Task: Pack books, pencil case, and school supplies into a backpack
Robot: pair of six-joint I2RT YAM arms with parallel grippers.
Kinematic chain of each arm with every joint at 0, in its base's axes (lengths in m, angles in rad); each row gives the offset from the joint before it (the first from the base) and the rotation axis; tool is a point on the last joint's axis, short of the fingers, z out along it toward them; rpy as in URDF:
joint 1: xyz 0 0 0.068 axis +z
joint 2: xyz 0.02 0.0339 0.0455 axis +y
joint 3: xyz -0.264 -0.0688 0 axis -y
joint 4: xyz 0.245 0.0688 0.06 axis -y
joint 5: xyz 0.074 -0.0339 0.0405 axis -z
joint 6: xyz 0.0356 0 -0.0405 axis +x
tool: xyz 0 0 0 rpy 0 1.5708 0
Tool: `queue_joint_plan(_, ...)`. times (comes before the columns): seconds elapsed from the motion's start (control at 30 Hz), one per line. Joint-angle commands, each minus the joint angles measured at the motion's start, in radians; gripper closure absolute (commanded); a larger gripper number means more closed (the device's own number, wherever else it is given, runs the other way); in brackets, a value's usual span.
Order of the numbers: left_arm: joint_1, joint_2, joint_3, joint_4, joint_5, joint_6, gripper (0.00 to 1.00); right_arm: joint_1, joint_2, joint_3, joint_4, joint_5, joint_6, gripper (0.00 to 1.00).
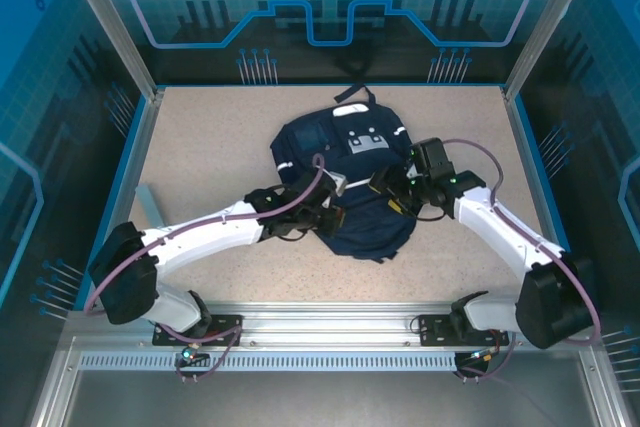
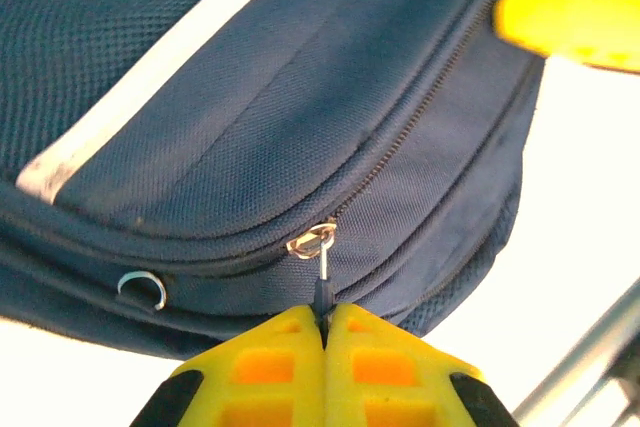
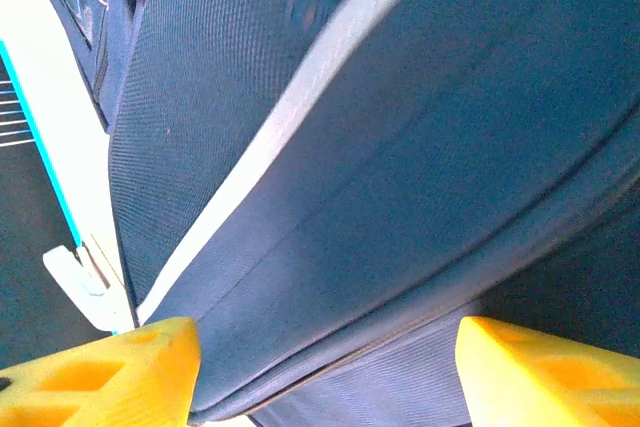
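Observation:
The large navy backpack with white stripes lies flat in the middle of the table. My left gripper sits at its near left edge. In the left wrist view the yellow fingers are shut on the thin metal zipper pull of the closed zip on the backpack. My right gripper is at the bag's right side. Its jaws stand wide open, with the backpack's seamed edge lying between them, not gripped. Books, pencil case and school supplies are out of view.
A small grey upright piece stands at the table's left edge. The tan table has a blue rim and glass walls on three sides. A metal rail runs along the near edge by the arm bases.

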Motion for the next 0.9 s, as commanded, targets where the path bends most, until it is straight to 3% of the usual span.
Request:
queue_joint_plan(0.0, -0.046, 0.039, 0.070, 0.079, 0.057, -0.010, 1.00, 0.016, -0.052, -0.045, -0.035, 0.034, 0.073, 0.30)
queue_joint_plan(0.2, -0.076, 0.099, 0.115, 0.091, 0.050, -0.017, 1.00, 0.017, -0.050, -0.076, -0.023, 0.035, 0.087, 0.34)
queue_joint_plan(0.43, -0.078, 0.096, 0.116, 0.073, 0.039, -0.007, 1.00, 0.023, 0.034, -0.039, 0.023, -0.001, 0.074, 0.60)
queue_joint_plan(0.6, -0.076, 0.077, 0.095, 0.017, -0.019, 0.009, 1.00, 0.022, 0.050, -0.003, -0.014, 0.044, 0.044, 0.80)
queue_joint_plan(0.87, -0.008, -0.043, -0.044, -0.066, -0.100, 0.023, 1.00, -0.006, 0.034, 0.023, -0.093, 0.107, -0.007, 0.90)
